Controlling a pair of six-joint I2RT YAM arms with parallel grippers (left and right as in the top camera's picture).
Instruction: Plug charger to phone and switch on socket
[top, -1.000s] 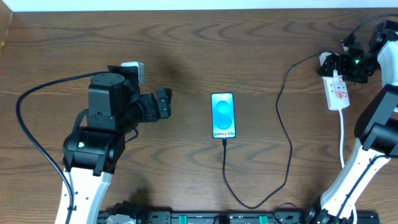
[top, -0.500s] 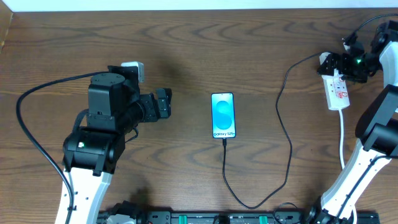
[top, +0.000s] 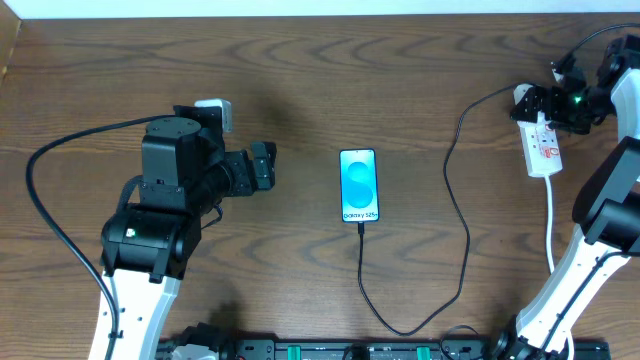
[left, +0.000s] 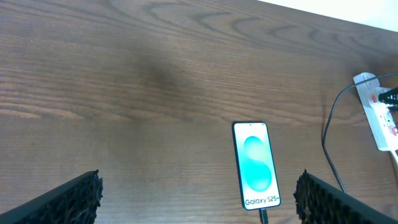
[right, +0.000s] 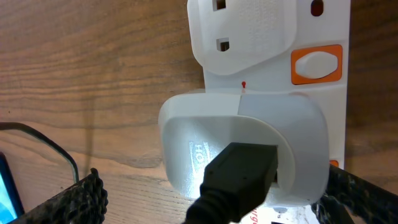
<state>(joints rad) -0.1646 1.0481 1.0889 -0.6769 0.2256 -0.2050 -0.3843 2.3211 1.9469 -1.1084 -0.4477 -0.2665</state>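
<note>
your phone (top: 359, 186) lies face up in the middle of the table (top: 300, 80), screen lit, with the charger (top: 462, 230) seated in its near edge. the black cable loops forward, then runs up to the socket (top: 543, 150) at the far right. there a white adapter (right: 242, 143) sits in the strip, below an orange switch (right: 317, 64). your right gripper (top: 542, 100) hangs over that end, fingers spread wide. your left gripper (top: 266, 166) hovers left of the phone, fingers apart, holding nothing.

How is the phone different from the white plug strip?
The phone has a glowing blue screen; the strip is white with orange switches. The phone lies mid-table; the strip sits far right, by the right end effector. Both lie flat, joined by the black cable.
</note>
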